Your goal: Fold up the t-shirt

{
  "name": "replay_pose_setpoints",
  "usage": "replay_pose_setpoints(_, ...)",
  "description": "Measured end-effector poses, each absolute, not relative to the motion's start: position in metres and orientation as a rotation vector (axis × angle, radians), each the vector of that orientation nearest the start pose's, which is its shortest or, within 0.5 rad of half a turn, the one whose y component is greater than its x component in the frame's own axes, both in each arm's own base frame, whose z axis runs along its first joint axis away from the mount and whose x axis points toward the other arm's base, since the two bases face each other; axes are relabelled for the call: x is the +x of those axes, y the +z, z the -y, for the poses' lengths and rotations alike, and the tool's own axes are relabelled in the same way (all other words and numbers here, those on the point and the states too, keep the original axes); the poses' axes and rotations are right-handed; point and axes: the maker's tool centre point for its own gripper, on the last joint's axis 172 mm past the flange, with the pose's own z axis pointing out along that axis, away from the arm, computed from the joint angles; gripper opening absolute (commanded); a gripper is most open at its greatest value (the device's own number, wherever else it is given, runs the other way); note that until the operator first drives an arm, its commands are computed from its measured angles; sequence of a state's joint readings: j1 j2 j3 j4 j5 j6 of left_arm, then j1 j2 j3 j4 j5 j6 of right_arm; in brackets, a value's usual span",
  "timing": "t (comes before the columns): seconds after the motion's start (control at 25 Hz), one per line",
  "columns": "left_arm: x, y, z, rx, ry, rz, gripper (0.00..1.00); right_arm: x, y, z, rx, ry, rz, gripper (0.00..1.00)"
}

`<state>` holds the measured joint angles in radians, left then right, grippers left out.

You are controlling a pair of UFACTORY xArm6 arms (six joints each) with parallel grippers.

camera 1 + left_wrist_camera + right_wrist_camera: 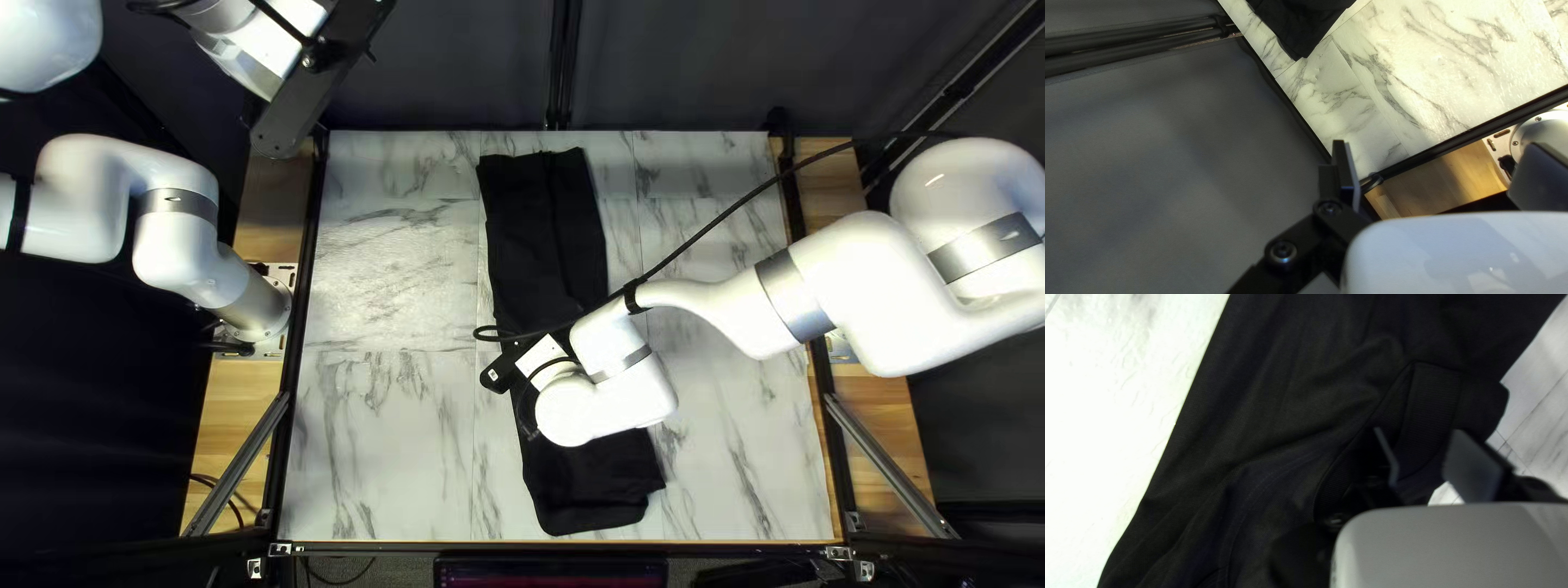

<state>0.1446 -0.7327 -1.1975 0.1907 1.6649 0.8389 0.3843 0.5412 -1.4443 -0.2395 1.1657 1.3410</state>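
Observation:
The black t-shirt [544,234] lies as a long narrow strip from the table's far edge almost to its near edge. My right gripper [539,357] is low over its middle, fingertips hidden there. In the right wrist view the t-shirt [1279,403] spreads under my right gripper [1429,457], open, its fingers apart beside a ribbed band [1429,403]. My left gripper [310,93] is raised beyond the table's far left corner. The left wrist view has my left gripper [1440,169] wide open, away from the t-shirt [1301,22], whose end shows far ahead.
Bare marble-patterned table [381,272] flanks the t-shirt. My right arm reaches in low across the table, with a black cable [740,201] looping over the cloth. Dark curtain [1165,163] hangs beside my left gripper, along the black table frame [1475,130].

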Motion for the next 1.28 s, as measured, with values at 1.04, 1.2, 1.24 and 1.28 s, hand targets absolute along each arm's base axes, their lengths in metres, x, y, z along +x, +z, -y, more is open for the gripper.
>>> replay_pose_setpoints(1.04, 0.274, 0.472, -0.093, -2.696, -0.208, -0.910, 1.00, 0.493, 0.054, -0.143, -3.180, 0.028, -1.425, 0.41)
replay_pose_setpoints(1.2, 0.274, 0.472, -0.093, -2.696, -0.208, -0.910, 1.00, 0.494, 0.061, -0.146, -3.184, 0.020, -1.426, 0.40)
replay_pose_setpoints(1.24, 0.274, 0.472, -0.093, -2.696, -0.208, -0.910, 1.00, 0.495, 0.063, -0.147, -3.186, 0.016, -1.427, 0.39)
replay_pose_setpoints(1.28, 0.274, 0.472, -0.093, -2.696, -0.208, -0.910, 1.00, 0.496, 0.066, -0.148, -3.187, 0.012, -1.427, 0.38)
